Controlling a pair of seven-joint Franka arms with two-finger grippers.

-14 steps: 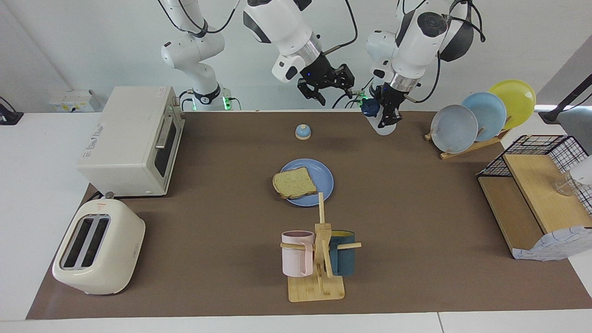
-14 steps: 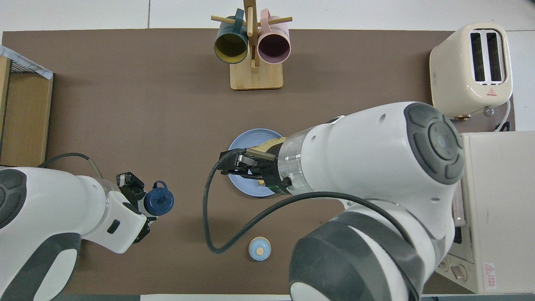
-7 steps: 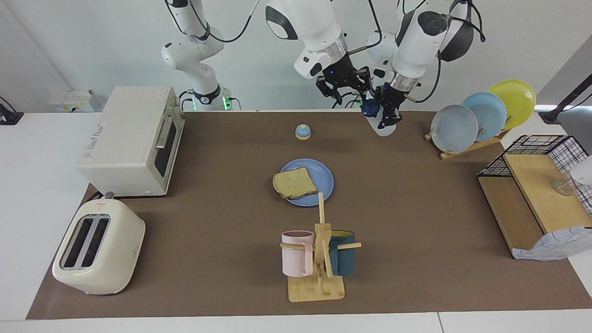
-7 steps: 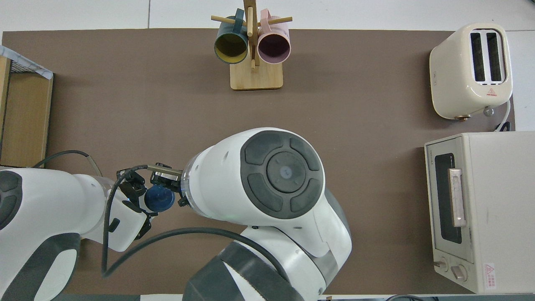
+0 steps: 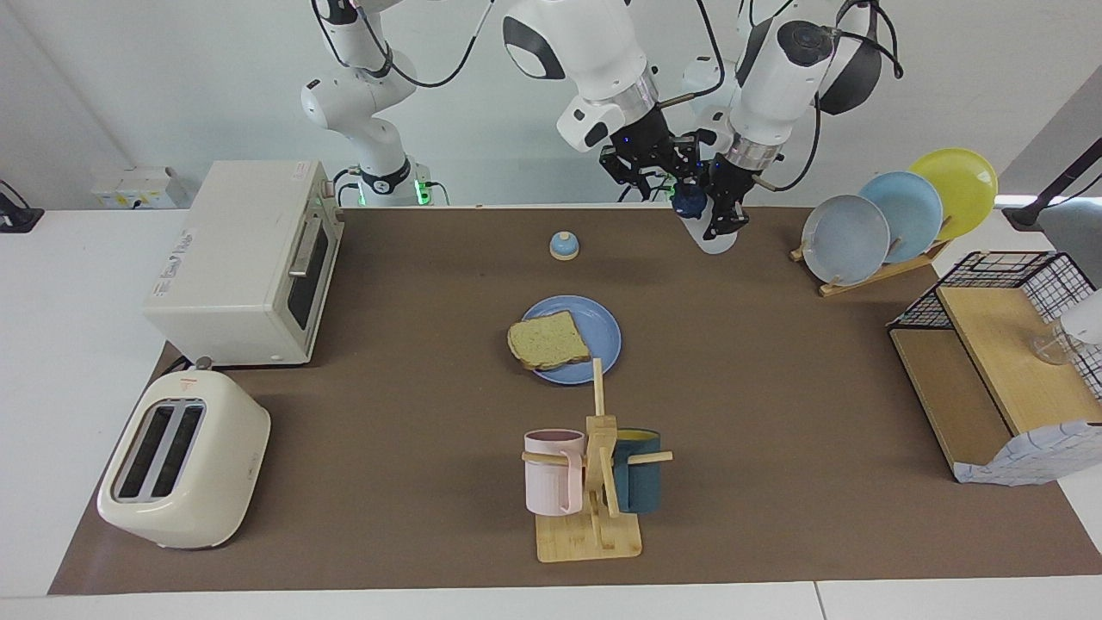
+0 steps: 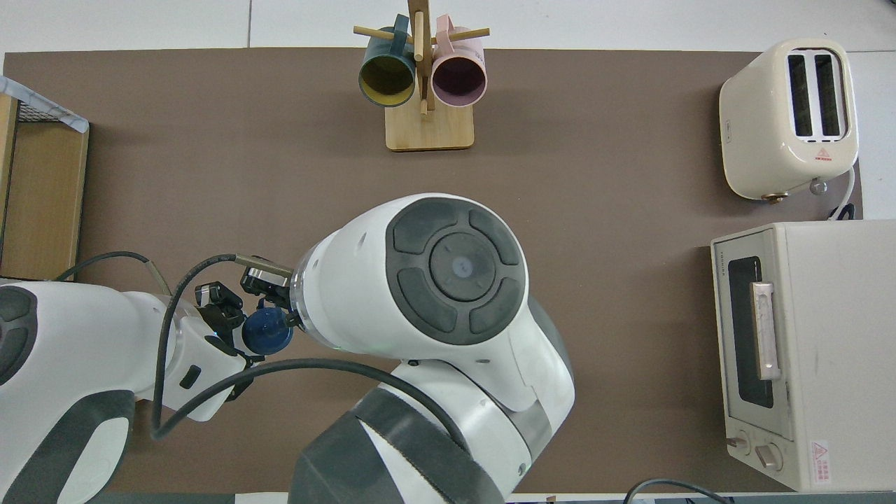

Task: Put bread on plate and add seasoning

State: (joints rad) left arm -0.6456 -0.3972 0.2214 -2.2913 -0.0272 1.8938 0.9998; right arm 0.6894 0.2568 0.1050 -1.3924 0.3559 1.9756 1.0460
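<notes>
The bread (image 5: 548,340) lies on the blue plate (image 5: 603,331) at the mat's middle, overhanging the rim toward the right arm's end. My left gripper (image 5: 721,213) is shut on the seasoning bottle (image 5: 713,234) and holds it tilted over the mat's edge nearest the robots, its navy cap (image 5: 687,202) pointing toward the right arm. My right gripper (image 5: 659,170) is open and raised, right beside the cap. In the overhead view the cap (image 6: 266,334) shows between the left gripper (image 6: 234,334) and the right gripper (image 6: 269,294). The right arm hides plate and bread there.
A small blue-domed bell (image 5: 564,245) sits nearer the robots than the plate. A mug rack (image 5: 594,482) stands farther out. A toaster oven (image 5: 250,258) and toaster (image 5: 185,461) stand at the right arm's end. A plate rack (image 5: 895,215) and wire shelf (image 5: 999,379) stand at the left arm's end.
My right arm has swung from above the plate's edge toward the left arm's end, bringing its gripper up to the seasoning cap. The left gripper and bottle have stayed put.
</notes>
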